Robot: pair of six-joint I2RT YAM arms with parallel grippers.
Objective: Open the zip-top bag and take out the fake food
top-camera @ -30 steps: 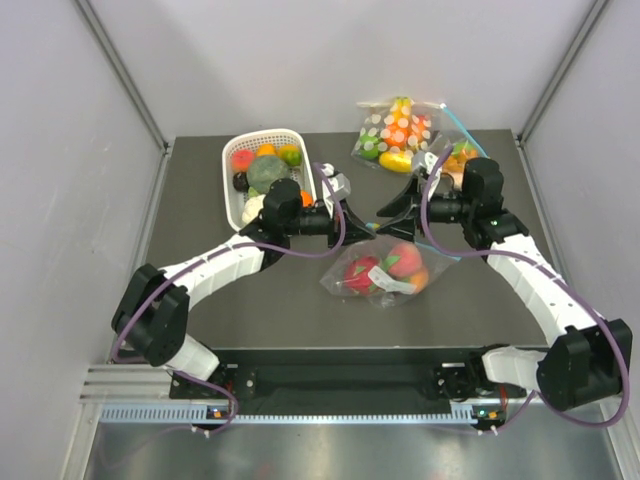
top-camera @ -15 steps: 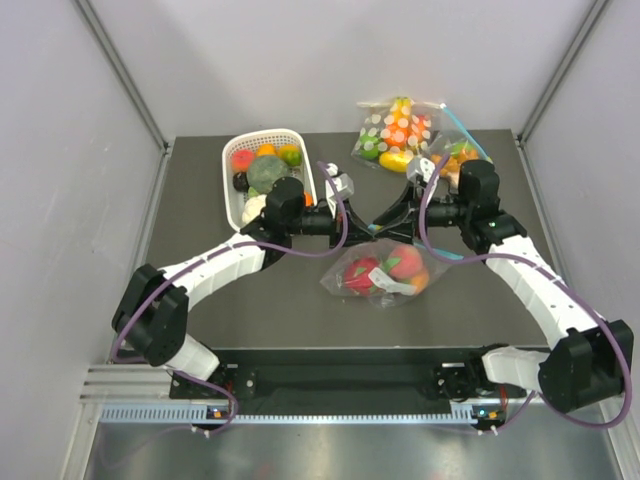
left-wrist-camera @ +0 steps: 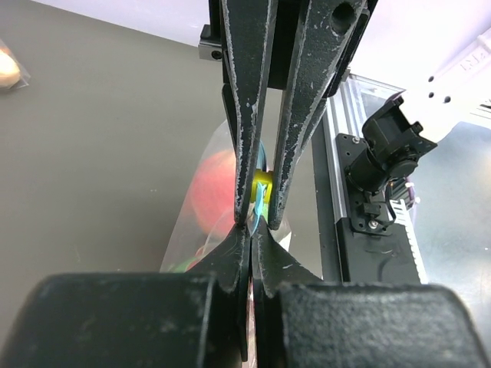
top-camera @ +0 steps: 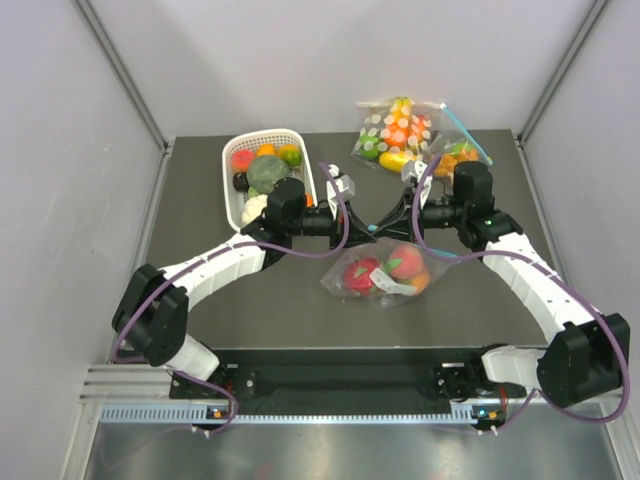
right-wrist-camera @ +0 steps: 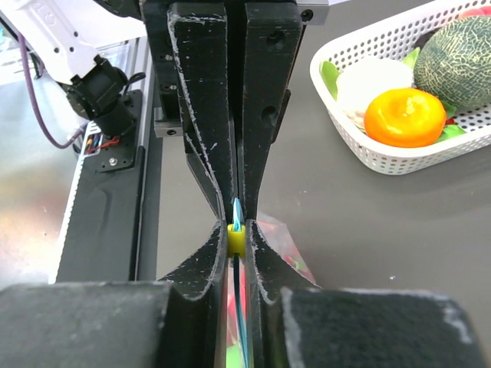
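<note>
Pinching the yellow slider (right-wrist-camera: 236, 241) in the clenched right gripper (right-wrist-camera: 236, 228) and clamping the left gripper (left-wrist-camera: 251, 230) on the blue zip strip (left-wrist-camera: 261, 201) right beside it, bag (top-camera: 335, 285) and toy fruit (top-camera: 404, 262) sagging beneath both fingertips. Risking the slider squirting out of the pinch, or the thin strip sliding free, through any crooked or jerky pull, leaving the bag sealed.

table (top-camera: 228, 314): dark grey, boxed in by pale panels
basket (top-camera: 227, 178): white mesh, parked far left, packed with toy produce
green ball (top-camera: 266, 172): seated mid-basket, 1 orange (right-wrist-camera: 404, 116) tucked beside it
polka-dot bag (top-camera: 397, 130): laid at the far edge, stuffed with colourful pieces
small clear bag (top-camera: 458, 155): set just right of it, filled with orange bits
</note>
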